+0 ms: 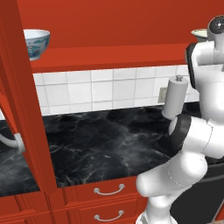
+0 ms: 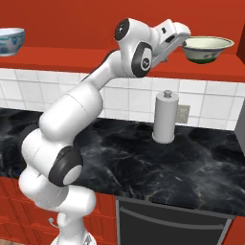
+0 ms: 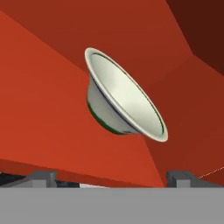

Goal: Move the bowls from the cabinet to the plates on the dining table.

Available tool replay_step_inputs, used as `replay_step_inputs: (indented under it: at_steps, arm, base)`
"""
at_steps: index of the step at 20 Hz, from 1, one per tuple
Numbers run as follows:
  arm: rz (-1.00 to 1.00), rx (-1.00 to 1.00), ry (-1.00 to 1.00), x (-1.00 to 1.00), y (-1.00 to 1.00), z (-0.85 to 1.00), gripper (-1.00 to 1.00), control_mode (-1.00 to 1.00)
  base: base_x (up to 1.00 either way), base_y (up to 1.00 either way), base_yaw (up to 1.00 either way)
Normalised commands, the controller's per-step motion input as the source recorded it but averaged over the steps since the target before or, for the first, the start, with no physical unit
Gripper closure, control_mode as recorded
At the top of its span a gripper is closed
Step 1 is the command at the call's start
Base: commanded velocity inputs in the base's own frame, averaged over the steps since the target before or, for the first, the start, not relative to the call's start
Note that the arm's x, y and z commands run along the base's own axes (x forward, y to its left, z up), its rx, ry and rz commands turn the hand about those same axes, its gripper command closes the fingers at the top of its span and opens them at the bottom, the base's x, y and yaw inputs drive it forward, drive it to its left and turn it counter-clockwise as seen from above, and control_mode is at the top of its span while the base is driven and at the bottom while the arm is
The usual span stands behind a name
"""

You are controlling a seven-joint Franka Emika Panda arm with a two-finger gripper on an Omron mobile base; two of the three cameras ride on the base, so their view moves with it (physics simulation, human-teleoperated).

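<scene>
We see the red wooden wall cabinet (image 2: 72,57) open, with its lower shelf above the white tiled wall (image 1: 100,89). Under it lies the black marble counter with white veins (image 2: 158,162), with red drawers with short silver handles (image 1: 108,190) in its front. The white robot arm (image 2: 72,115) rises from the base and reaches up to the right part of the shelf. A grey cylindrical paper towel holder (image 2: 165,117) stands upright on the counter near the wall. The cream bowl with a green band (image 2: 207,49) sits on the shelf just in front of the gripper (image 3: 109,177). The fingers (image 3: 41,178) are spread wide, apart from the bowl and holding nothing. The white bowl with blue pattern (image 1: 35,42) stands on the same shelf, well apart to the left.
</scene>
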Motion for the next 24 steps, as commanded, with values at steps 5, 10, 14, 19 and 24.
replay_step_inputs:
  at_steps: [5, 10, 14, 19, 24]
  arm:
    - [0.0, 0.0, 0.0, 0.37, -0.22, 0.0, -1.0, -1.0]
    - [0.0, 0.0, 0.0, 0.37, -0.24, 0.0, -1.0, -1.0]
    - [0.0, 0.0, 0.03, 0.32, -0.19, -0.03, -1.0, -1.0]
    - [0.01, 0.0, 0.03, 0.31, -0.19, -0.04, -1.0, -1.0]
    - [0.01, 0.0, 0.02, 0.29, -0.18, -0.03, -1.0, -1.0]
  base:
    - [0.0, 0.0, 0.0]
    - [0.0, 0.0, 0.0]
    - [0.0, 0.0, 0.0]
    - [0.0, 0.0, 0.0]
    - [0.0, 0.0, 0.0]
